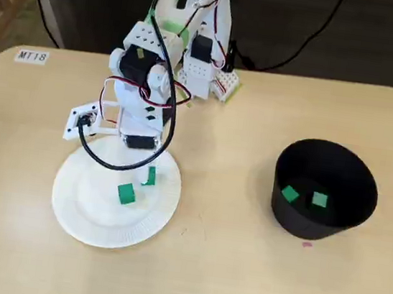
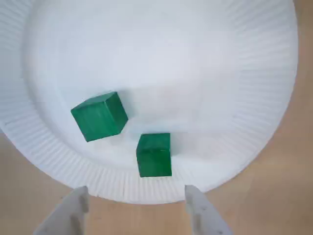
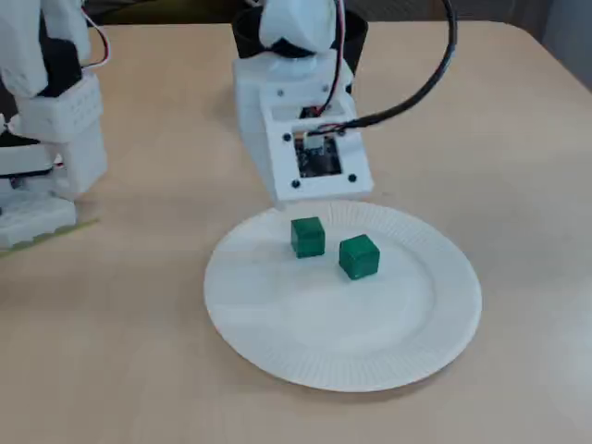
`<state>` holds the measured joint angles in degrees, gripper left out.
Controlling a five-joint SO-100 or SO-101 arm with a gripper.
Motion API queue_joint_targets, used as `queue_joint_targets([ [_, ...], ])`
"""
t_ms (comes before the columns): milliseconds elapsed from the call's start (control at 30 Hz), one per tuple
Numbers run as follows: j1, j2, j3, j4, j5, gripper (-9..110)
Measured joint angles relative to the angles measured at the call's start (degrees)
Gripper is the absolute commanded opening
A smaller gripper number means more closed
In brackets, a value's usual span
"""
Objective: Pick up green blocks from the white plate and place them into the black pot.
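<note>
Your arm (image 1: 148,75) bends forward and down from its base, its wrist poised over the far edge of the white plate (image 1: 80,204) in a fixed view. The gripper (image 2: 136,192) hangs with jaws spread wide, holding nothing, both fingertips just outside the plate rim in the wrist view. One green block (image 2: 154,154) sits just inside that rim, in line with the gap. A second green block (image 2: 100,116) lies near it, closer to the plate's centre. The black pot (image 1: 285,217), well apart from the plate, holds two more green blocks (image 1: 290,194).
</note>
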<state>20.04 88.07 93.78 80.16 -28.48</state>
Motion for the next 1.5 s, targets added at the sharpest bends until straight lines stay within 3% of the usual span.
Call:
queue_joint_targets([
  [400, -3.4, -3.9, 0.3, -0.6, 6.4, 26],
  [867, 0.4, -5.2, 0.4, 0.9, 7.2, 28],
  [1100, 0.6, -7.9, 0.4, -0.8, 7.0, 19],
  [1200, 0.6, -9.6, 0.4, -3.3, 7.0, -2],
  [1500, 0.4, -9.0, 2.3, -9.2, 4.7, -2],
])
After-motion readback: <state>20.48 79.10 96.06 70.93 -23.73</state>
